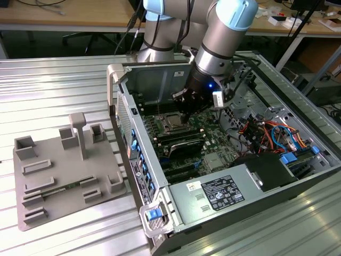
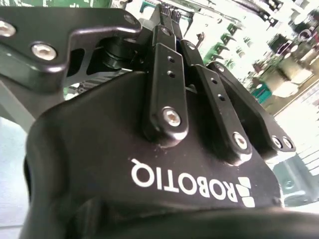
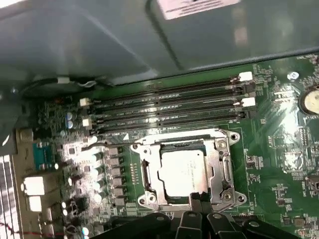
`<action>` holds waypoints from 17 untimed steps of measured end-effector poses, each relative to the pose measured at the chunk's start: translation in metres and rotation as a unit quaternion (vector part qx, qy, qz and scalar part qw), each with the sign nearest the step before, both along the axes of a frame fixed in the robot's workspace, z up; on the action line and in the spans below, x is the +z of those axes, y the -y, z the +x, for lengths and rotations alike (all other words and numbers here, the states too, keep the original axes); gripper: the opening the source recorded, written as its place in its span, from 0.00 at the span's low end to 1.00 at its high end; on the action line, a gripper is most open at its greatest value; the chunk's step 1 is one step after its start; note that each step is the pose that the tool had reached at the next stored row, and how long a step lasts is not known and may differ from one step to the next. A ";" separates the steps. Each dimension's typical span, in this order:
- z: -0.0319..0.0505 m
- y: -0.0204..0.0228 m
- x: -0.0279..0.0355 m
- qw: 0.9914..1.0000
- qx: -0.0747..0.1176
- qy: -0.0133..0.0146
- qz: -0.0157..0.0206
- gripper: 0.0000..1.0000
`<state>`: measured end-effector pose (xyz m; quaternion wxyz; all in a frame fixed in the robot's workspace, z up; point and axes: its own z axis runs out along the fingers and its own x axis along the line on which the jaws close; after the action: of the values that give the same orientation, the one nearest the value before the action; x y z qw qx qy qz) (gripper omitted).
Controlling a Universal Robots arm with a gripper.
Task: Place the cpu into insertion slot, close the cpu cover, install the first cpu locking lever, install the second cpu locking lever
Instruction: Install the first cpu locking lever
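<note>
Chip [image 3: 182, 173] lies flat in its socket on the green board [image 3: 279, 164], silver top facing up; we see it as a square, so no long axis stands out, and its edges run parallel to the dark memory slots [image 3: 169, 107] beside the socket. Around it sits the silvery metal cover [image 3: 222, 172], its frame down along the chip's edges with the open middle showing the chip. In the exterior view we find the socket [image 1: 169, 122] near the back of the open computer case [image 1: 160, 213].

The end effector [image 3: 199, 199] hangs just at the socket's edge, its black fingertips meeting over the frame's rim beside the chip. We see the fingers [image 2: 167, 15] drawn together to a narrow tip in the second wrist view, with nothing visible between them. In the exterior view the end effector [image 1: 186, 114] reaches down into the case from the arm [image 1: 224, 37] above.

Outside the case, toward the exterior view's left, a grey holder tray [image 1: 64, 176] rests on the ribbed metal table [image 1: 53, 85].
</note>
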<state>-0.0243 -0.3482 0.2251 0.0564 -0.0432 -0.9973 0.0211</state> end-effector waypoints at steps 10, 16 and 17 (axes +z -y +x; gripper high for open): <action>0.0001 0.0000 0.0000 0.996 0.089 0.000 0.030 0.11; 0.0000 0.0000 -0.0003 0.995 0.091 0.017 0.029 0.11; 0.0000 0.0000 -0.0004 0.995 0.091 0.026 0.028 0.11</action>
<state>-0.0243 -0.3482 0.2247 0.0294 0.0488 -0.9984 -0.0028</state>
